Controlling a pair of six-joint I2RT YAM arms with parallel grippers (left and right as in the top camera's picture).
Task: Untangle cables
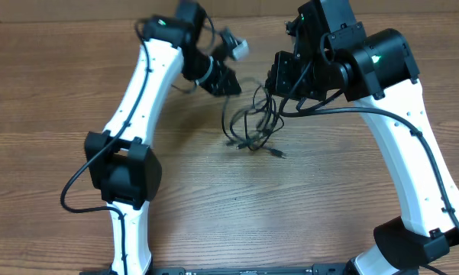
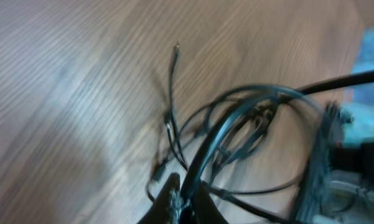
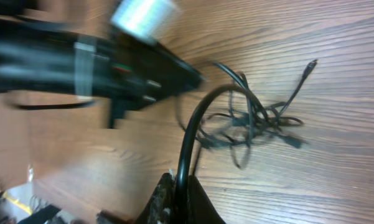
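The cables [image 1: 252, 126] form a knotted black bundle on the wooden table between the two arms, with small plug ends [image 1: 278, 153] trailing toward the front. My left gripper [image 1: 231, 82] hangs over the bundle's left side. In the left wrist view that gripper [image 2: 188, 198] is shut on a strand that arcs up into the tangle [image 2: 236, 124]. My right gripper [image 1: 277, 80] sits at the bundle's right. In the right wrist view it [image 3: 182, 185] is shut on a black strand looping over to the knot [image 3: 255, 118]. A plug end [image 3: 310, 64] sticks out far right.
The left arm's wrist [image 3: 112, 68] reaches close over the tangle, and the right arm's black housing [image 2: 336, 162] stands just beside it. Thick arm wires [image 1: 351, 111] hang near the bundle. Bare wood table [image 1: 237, 206] lies in front.
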